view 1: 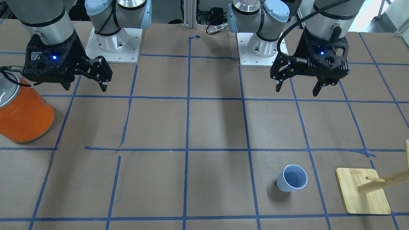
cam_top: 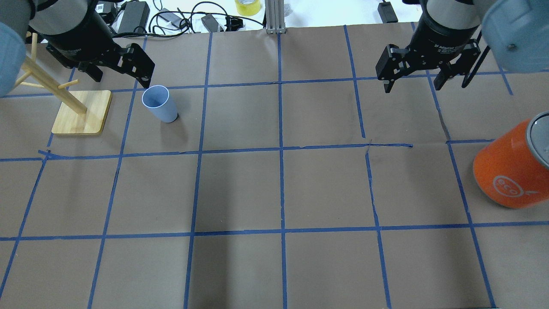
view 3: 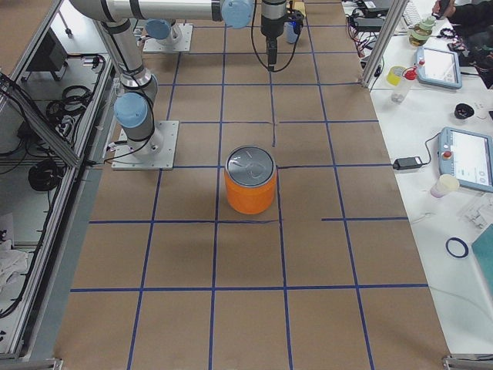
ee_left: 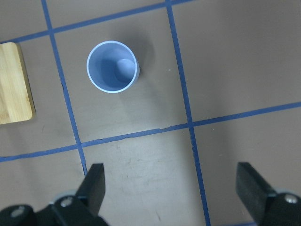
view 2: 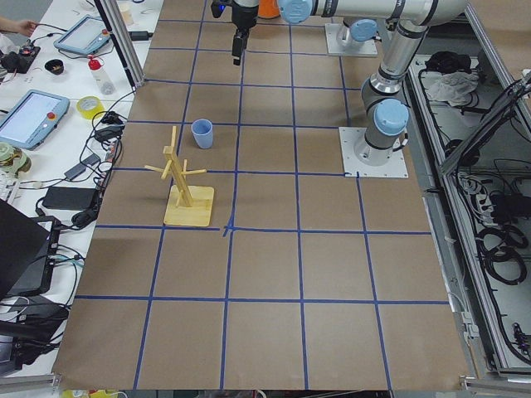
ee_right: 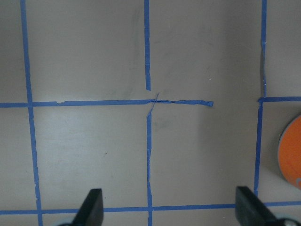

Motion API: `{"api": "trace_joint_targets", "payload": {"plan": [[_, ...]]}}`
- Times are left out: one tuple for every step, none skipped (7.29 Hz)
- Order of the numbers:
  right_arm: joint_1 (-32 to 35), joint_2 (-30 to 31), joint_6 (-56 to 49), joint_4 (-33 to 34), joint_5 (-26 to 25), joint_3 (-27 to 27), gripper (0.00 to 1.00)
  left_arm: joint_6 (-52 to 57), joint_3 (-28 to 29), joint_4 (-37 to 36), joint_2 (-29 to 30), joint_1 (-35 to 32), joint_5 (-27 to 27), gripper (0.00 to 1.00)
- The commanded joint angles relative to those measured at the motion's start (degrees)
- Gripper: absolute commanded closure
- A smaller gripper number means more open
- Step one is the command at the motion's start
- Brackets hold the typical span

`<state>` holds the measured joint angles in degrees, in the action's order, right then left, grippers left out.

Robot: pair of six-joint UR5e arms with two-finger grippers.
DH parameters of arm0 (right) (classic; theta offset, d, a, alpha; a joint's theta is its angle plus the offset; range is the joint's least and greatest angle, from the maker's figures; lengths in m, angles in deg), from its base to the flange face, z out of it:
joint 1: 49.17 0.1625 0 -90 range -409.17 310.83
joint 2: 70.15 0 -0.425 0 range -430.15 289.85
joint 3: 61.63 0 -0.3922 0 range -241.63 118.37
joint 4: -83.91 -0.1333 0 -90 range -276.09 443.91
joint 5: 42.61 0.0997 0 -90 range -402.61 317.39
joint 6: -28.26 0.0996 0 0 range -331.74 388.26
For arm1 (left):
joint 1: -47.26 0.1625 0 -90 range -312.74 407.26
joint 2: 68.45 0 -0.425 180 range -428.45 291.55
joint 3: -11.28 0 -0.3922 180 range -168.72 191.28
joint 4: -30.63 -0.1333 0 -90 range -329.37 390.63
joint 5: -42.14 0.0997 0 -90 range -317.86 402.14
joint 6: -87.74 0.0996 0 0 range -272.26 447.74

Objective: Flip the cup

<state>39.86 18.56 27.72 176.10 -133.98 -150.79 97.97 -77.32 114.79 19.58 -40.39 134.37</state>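
Observation:
The pale blue cup (view 1: 291,178) stands upright with its rim up on the brown paper table, next to the wooden rack. It also shows in the overhead view (cam_top: 159,104), the exterior left view (view 2: 202,133) and the left wrist view (ee_left: 113,67), where I look straight down into it. My left gripper (cam_top: 122,79) hovers above the table, open and empty, a little short of the cup; it also shows in the front view (view 1: 297,91) and its own wrist view (ee_left: 174,188). My right gripper (cam_top: 414,87) hovers open and empty over bare table (view 1: 85,87) (ee_right: 170,209).
A large orange can (cam_top: 510,171) with a silver top stands on the robot's right side (view 1: 24,118) (view 3: 250,185). A wooden mug rack (cam_top: 81,111) with pegs stands just beside the cup, on its outer side (view 1: 361,191) (view 2: 189,203). Blue tape lines grid the table.

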Motion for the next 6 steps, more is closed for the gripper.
{"api": "trace_joint_targets", "payload": {"plan": [[0.0, 0.0, -0.1, 0.0, -0.4, 0.0, 0.0, -4.8, -0.2, 1.2, -1.6, -0.2, 0.0, 0.0], [0.0, 0.0, -0.1, 0.0, -0.6, 0.0, 0.0, -4.9, -0.2, 1.7, -1.7, -0.5, 0.2, 0.0], [-0.1, 0.0, -0.1, 0.0, -0.4, -0.1, 0.0, -4.9, -0.2, 1.9, -2.1, -0.7, 0.4, 0.0], [0.1, 0.1, 0.3, 0.0, 0.5, 0.0, 0.0, -5.0, -0.2, 2.2, -2.1, -0.8, 0.4, 0.0], [0.1, 0.0, -0.1, 0.0, 0.0, 0.0, 0.0, -6.0, -0.3, 2.2, -2.1, -0.8, 0.4, 0.0], [0.1, 0.0, 0.1, 0.1, 0.3, -0.1, 0.0, -6.1, -0.3, 2.3, -2.1, -1.0, 0.4, 0.0]]}}
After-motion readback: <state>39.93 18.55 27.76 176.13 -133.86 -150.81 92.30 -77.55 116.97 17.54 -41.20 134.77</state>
